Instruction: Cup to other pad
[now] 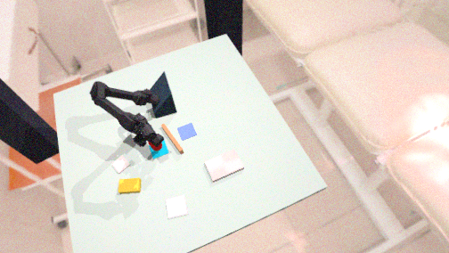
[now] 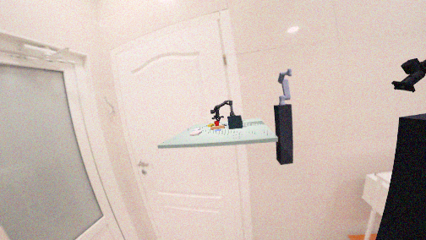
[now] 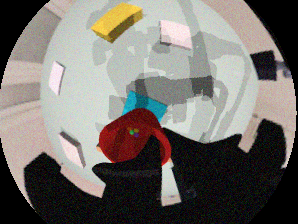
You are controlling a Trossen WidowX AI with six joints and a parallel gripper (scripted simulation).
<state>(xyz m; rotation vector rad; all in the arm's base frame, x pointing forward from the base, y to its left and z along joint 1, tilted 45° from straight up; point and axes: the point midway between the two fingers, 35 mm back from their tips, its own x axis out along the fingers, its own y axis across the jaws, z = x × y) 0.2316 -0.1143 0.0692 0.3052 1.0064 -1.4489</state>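
The red cup (image 1: 155, 146) (image 2: 216, 123) (image 3: 122, 137) is over the cyan pad (image 1: 160, 153) (image 3: 131, 102), low down; whether its base touches the pad is not clear. It looks about upright. A few small coloured marbles (image 3: 134, 132) show inside it in the wrist view. My gripper (image 1: 154, 140) (image 3: 159, 130) is shut on the cup at its handle side, and black finger parts hide some of its near side. The blue pad (image 1: 187, 131) lies across the orange bar from the cup.
The orange bar (image 1: 172, 139) lies between the two pads. A yellow block (image 1: 129, 185) (image 3: 117, 21), white-pink flat pieces (image 1: 120, 164) (image 1: 177, 207) and a larger pale block (image 1: 224, 165) lie around. A dark upright panel (image 1: 165, 98) stands behind, near the arm's base.
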